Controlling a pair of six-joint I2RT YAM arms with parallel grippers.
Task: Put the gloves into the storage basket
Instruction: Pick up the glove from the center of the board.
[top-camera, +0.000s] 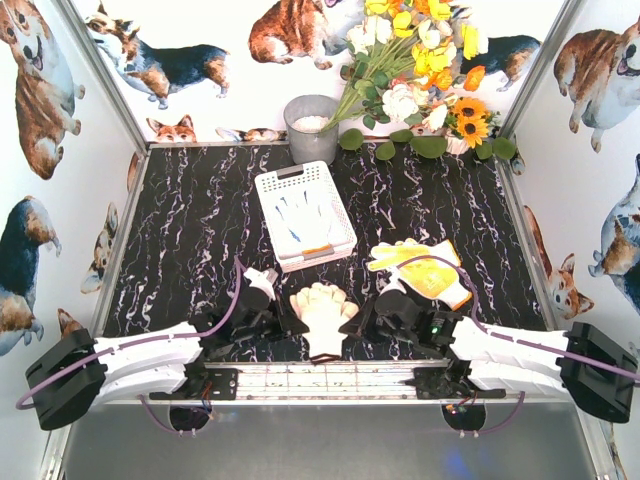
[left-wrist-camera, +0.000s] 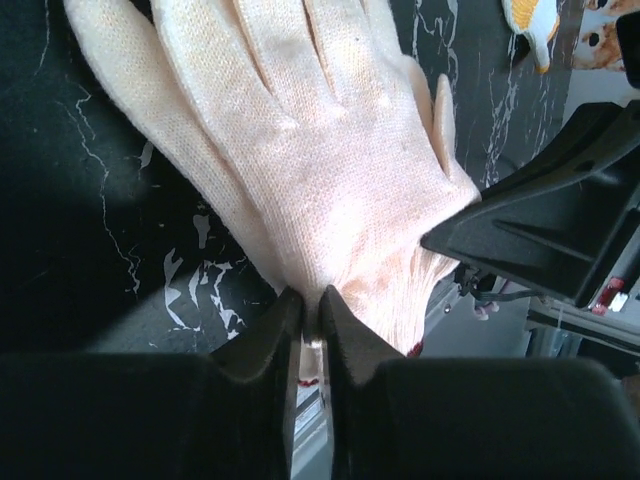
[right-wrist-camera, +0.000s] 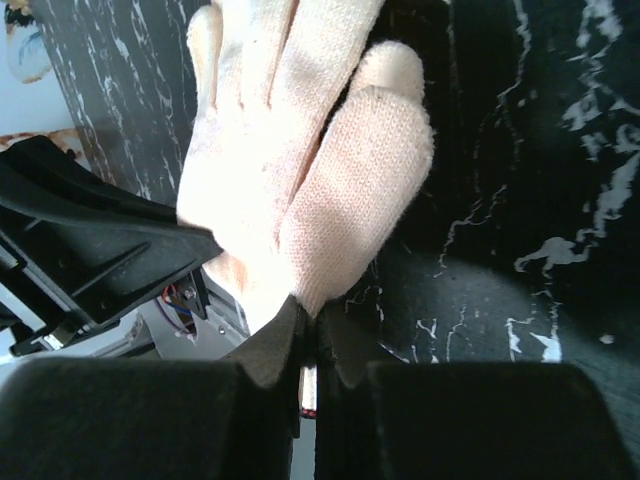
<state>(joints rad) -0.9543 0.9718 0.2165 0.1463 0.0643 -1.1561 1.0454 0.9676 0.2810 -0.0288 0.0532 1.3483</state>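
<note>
A cream glove (top-camera: 323, 312) lies palm-flat on the black marble table near the front edge, between both grippers. My left gripper (top-camera: 297, 325) is shut on its left edge near the cuff; in the left wrist view the gripper (left-wrist-camera: 310, 305) pinches the knit fabric (left-wrist-camera: 330, 150). My right gripper (top-camera: 353, 322) is shut on the glove's right edge, and the right wrist view shows it (right-wrist-camera: 318, 325) clamping the fabric (right-wrist-camera: 320, 170). Yellow gloves (top-camera: 425, 268) lie to the right. The white latticed storage basket (top-camera: 296, 172) stands behind, with blue-palmed white gloves (top-camera: 305, 215) inside.
A grey round pot (top-camera: 310, 128) stands at the back behind the basket, beside a bunch of flowers (top-camera: 420, 60). Corgi-print walls close in left, right and back. The metal mounting rail (top-camera: 320, 378) runs along the near edge.
</note>
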